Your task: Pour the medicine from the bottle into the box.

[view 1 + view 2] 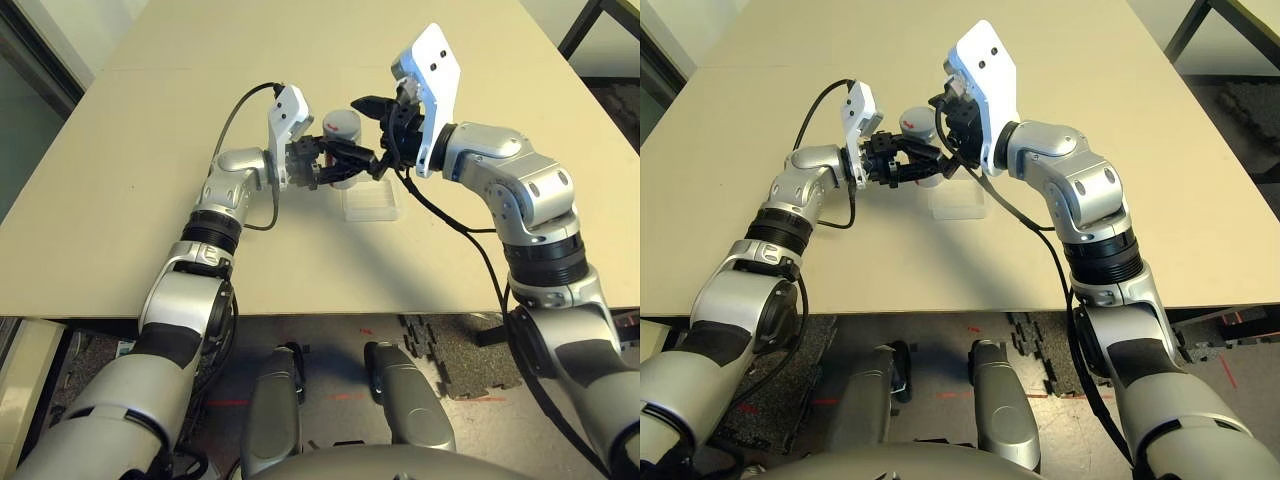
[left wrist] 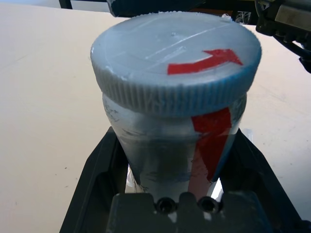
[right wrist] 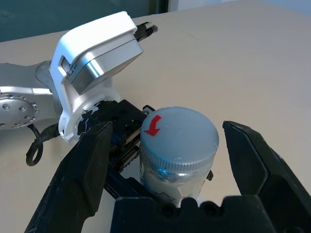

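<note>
The silvery bottle (image 1: 343,128) with a red label strip stands upright above the table, its round pale cap (image 2: 175,53) with a red arrow still on it. My left gripper (image 1: 345,160) is shut on the bottle's body, one black finger (image 2: 95,174) on each side. My right gripper (image 3: 169,128) is open, and its fingers (image 3: 85,170) stand to either side of the cap without touching it. The clear box (image 1: 372,203) lies on the table just below and to the right of the bottle. The medicine is hidden.
The beige table (image 1: 150,200) stretches wide around both arms. Black cables (image 1: 450,220) hang from the wrists near the box. Dark floor mats (image 1: 450,350) lie beyond the table's near edge.
</note>
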Tool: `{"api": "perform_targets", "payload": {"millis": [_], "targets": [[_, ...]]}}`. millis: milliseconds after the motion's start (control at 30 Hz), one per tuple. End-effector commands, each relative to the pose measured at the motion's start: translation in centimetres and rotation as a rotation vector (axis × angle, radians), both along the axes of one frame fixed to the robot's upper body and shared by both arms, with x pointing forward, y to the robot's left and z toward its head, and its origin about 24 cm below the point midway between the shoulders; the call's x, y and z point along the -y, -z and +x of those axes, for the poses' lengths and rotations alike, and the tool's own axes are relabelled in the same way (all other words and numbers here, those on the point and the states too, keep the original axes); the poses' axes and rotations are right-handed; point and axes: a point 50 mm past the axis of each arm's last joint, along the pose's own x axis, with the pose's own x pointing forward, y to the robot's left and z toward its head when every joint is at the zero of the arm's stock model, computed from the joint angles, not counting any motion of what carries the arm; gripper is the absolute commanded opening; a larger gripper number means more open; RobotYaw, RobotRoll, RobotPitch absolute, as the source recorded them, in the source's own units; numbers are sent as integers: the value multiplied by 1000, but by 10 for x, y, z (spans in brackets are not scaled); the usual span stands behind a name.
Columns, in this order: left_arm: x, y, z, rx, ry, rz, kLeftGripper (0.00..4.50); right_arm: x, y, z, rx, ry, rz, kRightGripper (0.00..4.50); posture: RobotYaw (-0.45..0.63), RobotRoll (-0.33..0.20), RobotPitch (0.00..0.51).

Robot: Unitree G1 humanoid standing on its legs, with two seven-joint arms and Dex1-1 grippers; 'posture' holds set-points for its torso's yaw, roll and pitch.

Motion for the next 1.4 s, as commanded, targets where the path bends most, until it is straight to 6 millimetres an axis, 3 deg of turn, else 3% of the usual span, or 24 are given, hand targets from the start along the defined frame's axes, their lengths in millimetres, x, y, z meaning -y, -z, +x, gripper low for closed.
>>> {"api": "perform_targets", "payload": {"millis": [33,467,567,700,1167,1400], "targets": [[3,2,-2,9,20,18,2770,-3,0,0,3,-2,-4,4500,-191,0,164],[2,4,-3,5,22,24,2770,-4,-1,2,-2,12,17,4500,-190,0,167],[2,4,-3,3,21,25,2770,-4,-2,2,-1,12,20,3862,-190,0,167],[2,4,-3,2,20,25,2770,-4,-1,2,-2,11,20,2536,-189,0,167],[4,-1,-5,22,42,16,2770,-2,2,1,-13,-32,25,2529,-187,0,167],[9,-15,-15,57,143,25,2770,11,-11,3,20,-262,44,2529,-178,0,170]]}}
